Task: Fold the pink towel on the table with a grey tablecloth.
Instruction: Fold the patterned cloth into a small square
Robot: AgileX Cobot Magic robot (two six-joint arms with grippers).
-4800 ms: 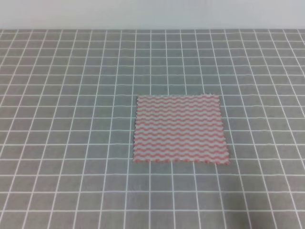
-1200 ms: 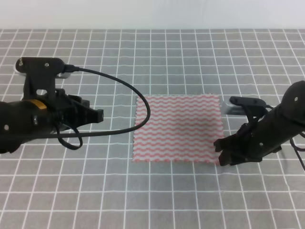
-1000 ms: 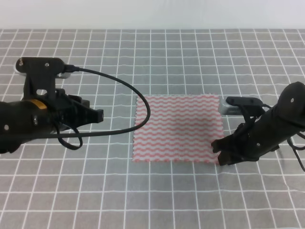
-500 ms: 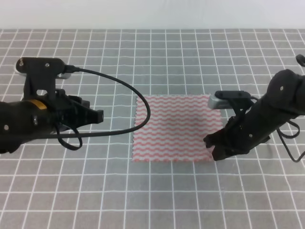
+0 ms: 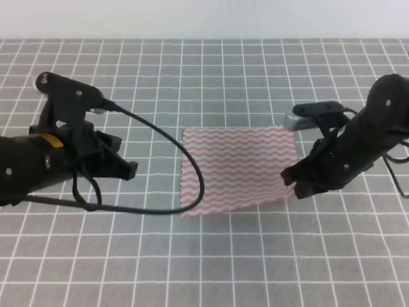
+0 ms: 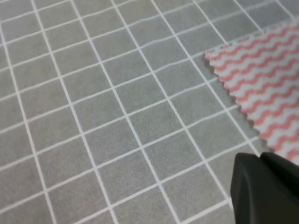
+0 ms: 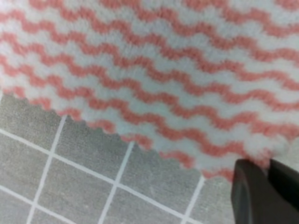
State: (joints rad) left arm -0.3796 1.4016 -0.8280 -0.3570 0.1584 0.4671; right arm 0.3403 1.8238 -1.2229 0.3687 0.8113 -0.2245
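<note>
The pink towel (image 5: 233,163) lies mid-table on the table with a grey tablecloth (image 5: 204,268). My right gripper (image 5: 293,184) is shut on the towel's near right corner and holds it a little off the cloth, so the near edge slants up to the right. In the right wrist view the wavy stripes (image 7: 154,70) fill the frame above the closed fingers (image 7: 254,186). My left gripper (image 5: 130,170) hovers left of the towel, apart from it, shut and holding nothing. The left wrist view shows the towel's far left corner (image 6: 261,79) beyond the fingertips (image 6: 264,186).
A black cable (image 5: 172,160) loops from the left arm across the towel's left edge. A pale wall (image 5: 204,19) borders the far side of the table. The grid cloth runs to the frame edges on all other sides.
The right gripper closed on the towel's near right corner and lifted it, pulling it back slightly. The left arm shifted, its gripper dropping toward the near side.
</note>
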